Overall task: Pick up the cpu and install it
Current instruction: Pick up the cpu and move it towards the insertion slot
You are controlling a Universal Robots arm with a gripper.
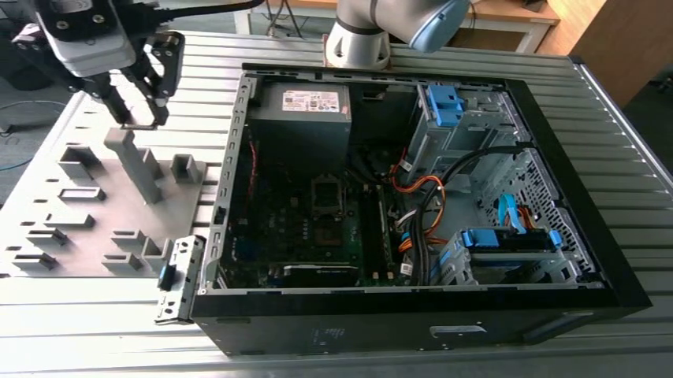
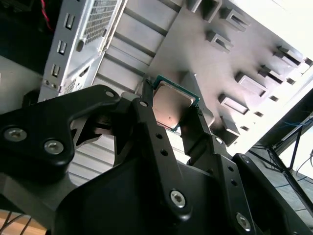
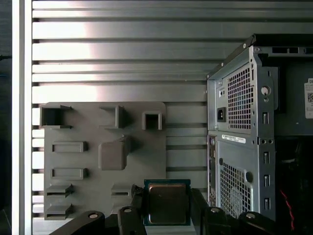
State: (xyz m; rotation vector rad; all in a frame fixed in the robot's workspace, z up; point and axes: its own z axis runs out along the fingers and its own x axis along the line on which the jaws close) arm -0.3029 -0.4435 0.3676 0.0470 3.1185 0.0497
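Note:
The cpu (image 3: 167, 198) is a small square chip with a shiny metal top and a green rim. It sits between the fingers of my gripper (image 3: 167, 208), which is shut on its two opposite edges; both wrist views show it, and the second has the cpu (image 2: 171, 100) in the gripper (image 2: 172, 108). In the exterior view my gripper (image 1: 135, 116) hangs above the tall block of the grey fixture plate (image 1: 63, 236), at that view's left, outside the computer case (image 1: 620, 291). The motherboard's socket (image 1: 328, 197) lies in the middle of the case floor.
The open black case stands at the exterior view's right, with a power supply (image 1: 305, 110), drive cages (image 1: 462, 126) and loose cables (image 1: 421, 197) inside. The fixture plate carries several grey blocks (image 1: 137, 165). A ribbed aluminium table (image 1: 94, 331) lies under everything.

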